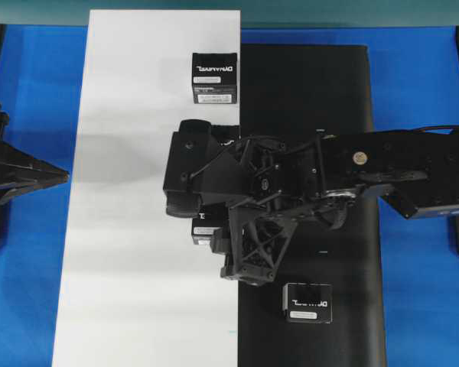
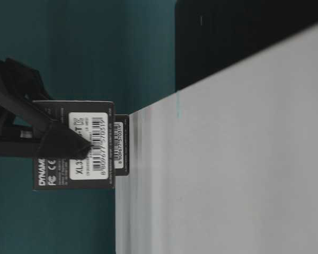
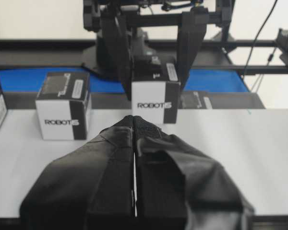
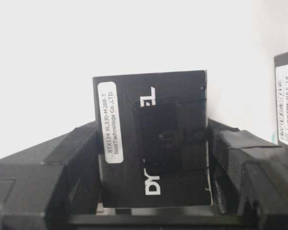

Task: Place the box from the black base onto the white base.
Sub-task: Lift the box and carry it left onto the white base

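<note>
My right gripper is shut on the box, a black carton with a white sticker; one finger presses each side. In the overhead view the box peeks out under the right gripper, above the white base near its seam with the black base. From the left wrist the box hangs between two vertical fingers, its underside slightly higher than the neighbouring carton's. The left gripper is shut and empty, parked at the white base's left edge.
A like carton stands on the white base beside the held one, hidden under the arm in the overhead view. Another stands further back on the white base. One carton lies on the black base. Blue table flanks both sheets.
</note>
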`<action>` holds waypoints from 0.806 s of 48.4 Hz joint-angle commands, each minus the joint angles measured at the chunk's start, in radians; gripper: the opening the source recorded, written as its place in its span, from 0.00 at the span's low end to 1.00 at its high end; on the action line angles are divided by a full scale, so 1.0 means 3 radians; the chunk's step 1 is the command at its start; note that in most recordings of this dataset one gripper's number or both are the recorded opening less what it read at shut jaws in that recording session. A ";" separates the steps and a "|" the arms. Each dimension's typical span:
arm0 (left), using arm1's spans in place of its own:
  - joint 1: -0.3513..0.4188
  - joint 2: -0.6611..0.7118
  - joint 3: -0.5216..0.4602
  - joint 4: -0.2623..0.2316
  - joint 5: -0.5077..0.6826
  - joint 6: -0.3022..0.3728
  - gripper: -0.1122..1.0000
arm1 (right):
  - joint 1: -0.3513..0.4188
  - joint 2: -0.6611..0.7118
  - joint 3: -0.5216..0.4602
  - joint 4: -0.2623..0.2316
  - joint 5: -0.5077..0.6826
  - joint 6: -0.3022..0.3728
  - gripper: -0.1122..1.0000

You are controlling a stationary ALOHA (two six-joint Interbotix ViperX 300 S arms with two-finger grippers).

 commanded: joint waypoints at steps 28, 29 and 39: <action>-0.0015 0.0015 -0.0092 0.0010 -0.0020 -0.0020 0.06 | 0.0000 0.0128 0.0066 -0.0031 -0.0143 -0.0010 0.65; -0.0015 0.0010 -0.0092 0.0010 -0.0020 -0.0020 0.06 | 0.0000 0.0128 0.0066 -0.0031 -0.0143 -0.0010 0.65; -0.0015 0.0010 -0.0092 0.0010 -0.0020 -0.0026 0.06 | 0.0000 0.0123 0.0066 -0.0041 -0.0153 -0.0015 0.65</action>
